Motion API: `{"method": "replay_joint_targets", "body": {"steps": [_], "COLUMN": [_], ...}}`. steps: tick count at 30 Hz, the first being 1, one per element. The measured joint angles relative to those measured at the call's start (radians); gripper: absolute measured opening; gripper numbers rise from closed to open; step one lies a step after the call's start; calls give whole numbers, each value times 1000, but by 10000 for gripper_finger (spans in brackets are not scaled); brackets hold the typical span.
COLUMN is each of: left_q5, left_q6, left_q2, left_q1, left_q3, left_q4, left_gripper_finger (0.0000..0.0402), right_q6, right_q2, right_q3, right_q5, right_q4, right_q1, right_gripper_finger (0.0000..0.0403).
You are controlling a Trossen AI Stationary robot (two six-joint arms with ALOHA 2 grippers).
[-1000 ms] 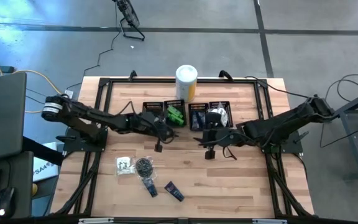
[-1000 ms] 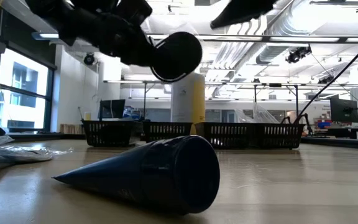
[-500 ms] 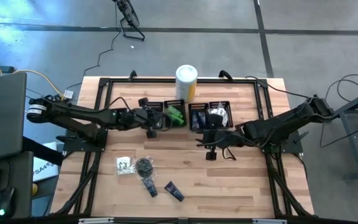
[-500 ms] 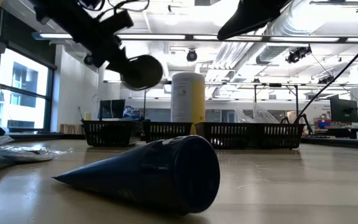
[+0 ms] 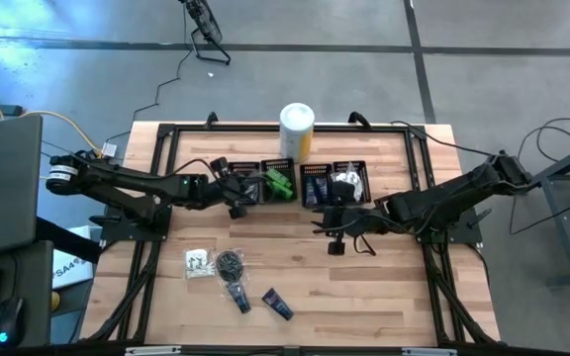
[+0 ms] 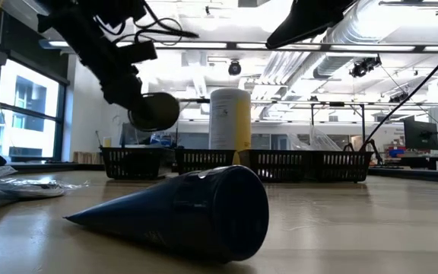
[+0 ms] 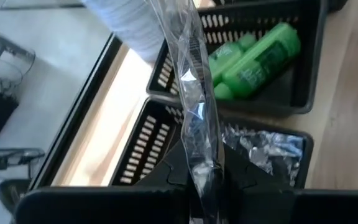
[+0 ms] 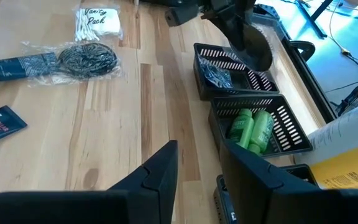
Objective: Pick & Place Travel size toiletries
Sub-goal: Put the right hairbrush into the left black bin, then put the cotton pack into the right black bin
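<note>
A dark blue tube (image 6: pixel 181 209) lies closest on the wooden surface (image 5: pixel 364 297), near a clear packet (image 5: pixel 198 261). Farther back, the right tool (image 5: pixel 332 237) hangs over the surface with its fingers apart, holding nothing. The left tool (image 5: pixel 234 195) pinches a black bagged bundle (image 8: pixel 244 34) above the far-left bin (image 5: pixel 242 170), beside the green bottles (image 7: pixel 257 59).

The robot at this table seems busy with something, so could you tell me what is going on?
It is sorting travel toiletries into black mesh bins. The left gripper holds a black round bagged bundle in the air over the leftmost bin, which already has a bagged item in it. The next bin holds green bottles. The right gripper waits open over the table. Some items still lie on the wood.
</note>
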Motion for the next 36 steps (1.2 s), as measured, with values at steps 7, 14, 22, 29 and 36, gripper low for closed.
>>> {"method": "replay_joint_targets", "body": {"steps": [7,14,22,29,36], "left_q5": [-9,-36,-15,-24,-39], "left_q6": [-85,-99,-67,-67,-32], "left_q2": [13,22,26,26,26], "left_q1": [0,0,0,0,0], "left_q3": [-54,-76,-76,-76,-66], "left_q4": [-2,49,93,96,96], "left_gripper_finger": [30,31,34,99,136], "right_q6": [0,0,-1,-3,-3], "right_q2": [0,0,0,0,0], "right_q3": [-1,-1,-1,-1,-1], "right_q5": [0,0,0,0,0], "right_q4": [2,7,26,26,26], "right_q1": [0,0,-2,-2,-2], "right_gripper_finger": [113,113,113,113,113]}}
